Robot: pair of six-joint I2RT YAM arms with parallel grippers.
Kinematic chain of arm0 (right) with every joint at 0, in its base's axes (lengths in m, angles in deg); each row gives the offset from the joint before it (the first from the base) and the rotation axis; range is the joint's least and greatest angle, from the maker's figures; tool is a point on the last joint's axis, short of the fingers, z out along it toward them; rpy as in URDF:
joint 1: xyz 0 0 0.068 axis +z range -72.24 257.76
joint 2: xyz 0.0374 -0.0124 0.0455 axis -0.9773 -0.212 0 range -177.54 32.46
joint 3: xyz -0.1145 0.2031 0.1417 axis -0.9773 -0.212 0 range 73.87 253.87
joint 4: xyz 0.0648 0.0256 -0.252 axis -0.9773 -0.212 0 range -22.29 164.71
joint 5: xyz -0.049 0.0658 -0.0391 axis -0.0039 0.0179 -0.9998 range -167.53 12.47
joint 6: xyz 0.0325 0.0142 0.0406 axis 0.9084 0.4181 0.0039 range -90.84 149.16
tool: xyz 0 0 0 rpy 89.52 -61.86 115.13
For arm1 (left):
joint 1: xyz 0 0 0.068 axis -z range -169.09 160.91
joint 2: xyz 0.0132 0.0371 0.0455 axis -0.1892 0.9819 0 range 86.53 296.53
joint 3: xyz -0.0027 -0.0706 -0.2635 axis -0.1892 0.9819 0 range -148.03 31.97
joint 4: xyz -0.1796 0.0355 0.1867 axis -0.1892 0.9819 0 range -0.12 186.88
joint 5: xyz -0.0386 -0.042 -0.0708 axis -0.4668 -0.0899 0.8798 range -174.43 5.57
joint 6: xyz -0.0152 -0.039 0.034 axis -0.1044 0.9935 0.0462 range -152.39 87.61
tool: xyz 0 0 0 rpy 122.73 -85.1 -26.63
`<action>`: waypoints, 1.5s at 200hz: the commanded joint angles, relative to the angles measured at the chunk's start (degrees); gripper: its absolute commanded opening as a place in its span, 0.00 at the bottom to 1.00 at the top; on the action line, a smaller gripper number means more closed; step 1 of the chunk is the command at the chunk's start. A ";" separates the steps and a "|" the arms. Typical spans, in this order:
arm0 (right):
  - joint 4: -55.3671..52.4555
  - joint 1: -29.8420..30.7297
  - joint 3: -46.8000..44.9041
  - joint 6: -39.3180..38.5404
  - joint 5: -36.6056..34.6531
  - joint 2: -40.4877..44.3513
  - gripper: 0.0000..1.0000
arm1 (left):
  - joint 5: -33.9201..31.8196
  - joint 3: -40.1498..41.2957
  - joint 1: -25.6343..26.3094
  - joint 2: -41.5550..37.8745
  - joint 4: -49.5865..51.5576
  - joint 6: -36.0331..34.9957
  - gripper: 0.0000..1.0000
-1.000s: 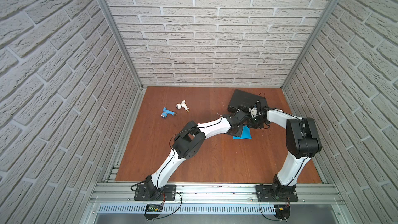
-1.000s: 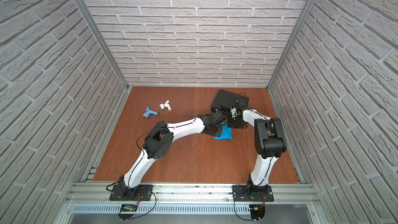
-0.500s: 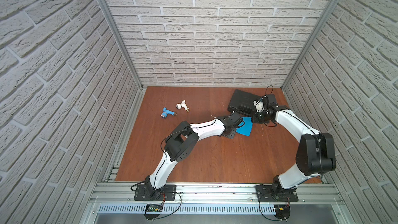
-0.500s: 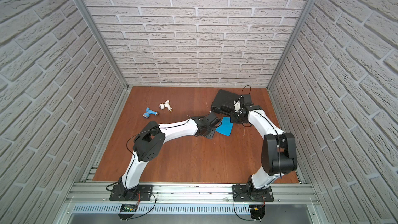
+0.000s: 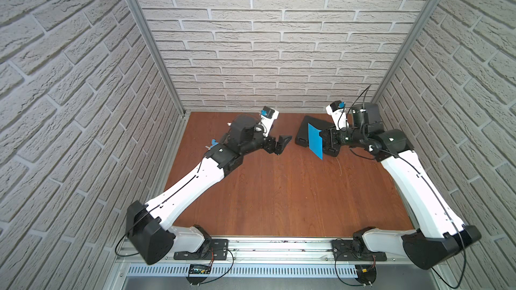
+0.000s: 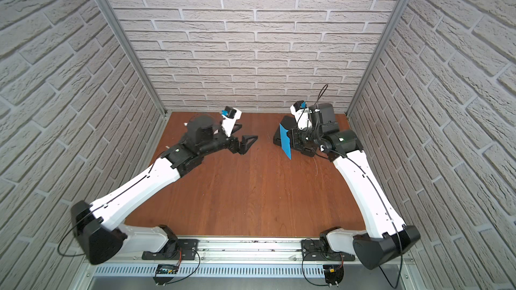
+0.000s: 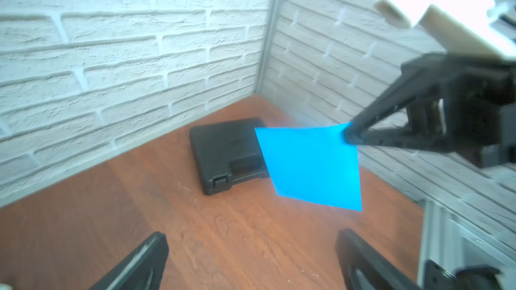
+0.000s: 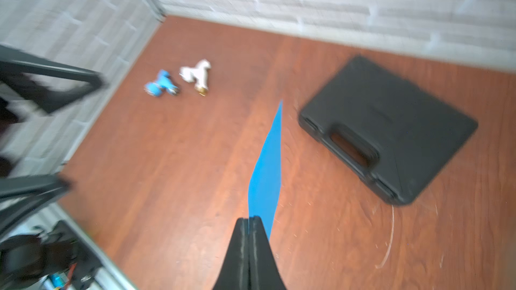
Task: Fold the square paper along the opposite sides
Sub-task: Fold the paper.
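Observation:
The square paper [image 5: 315, 141] [image 6: 285, 141] is a bright blue sheet hanging in the air above the wooden table, in front of the black case. My right gripper [image 5: 321, 138] [image 6: 290, 139] [image 8: 248, 220] is shut on one corner of it. The right wrist view shows the paper [image 8: 266, 174] nearly edge-on. In the left wrist view the paper [image 7: 310, 163] faces me flat, pinched by the right gripper [image 7: 350, 135]. My left gripper [image 5: 282, 145] [image 6: 247, 145] [image 7: 251, 235] stands open and empty, well to the left of the sheet and not touching it.
A black case [image 5: 303, 132] [image 8: 391, 124] lies flat at the back right of the table [image 5: 279, 191]. A small blue toy drill [image 8: 160, 83] and a white one [image 8: 196, 75] lie at the back left. Brick walls close in on three sides.
The left gripper has opened, let go of the paper and drawn back to the left. The right arm has lifted the paper off the table and now holds it alone.

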 commanded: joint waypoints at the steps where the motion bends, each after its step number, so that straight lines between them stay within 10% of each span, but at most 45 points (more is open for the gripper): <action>1: -6.08 2.21 6.62 -0.44 3.36 1.65 0.03 | 18.62 7.81 -0.68 -6.57 -11.10 -2.78 0.98; 89: -4.84 12.08 10.00 1.68 6.22 1.73 0.03 | 33.69 18.91 -4.15 -15.03 -33.53 9.56 0.98; 224: -7.19 21.90 17.44 0.48 1.41 -0.19 0.03 | 37.59 12.31 -11.42 -9.14 -30.47 9.10 0.98; 300: -8.14 24.27 19.60 -1.83 -2.18 -3.32 0.03 | 43.18 13.36 -11.20 -0.59 -52.12 26.91 0.94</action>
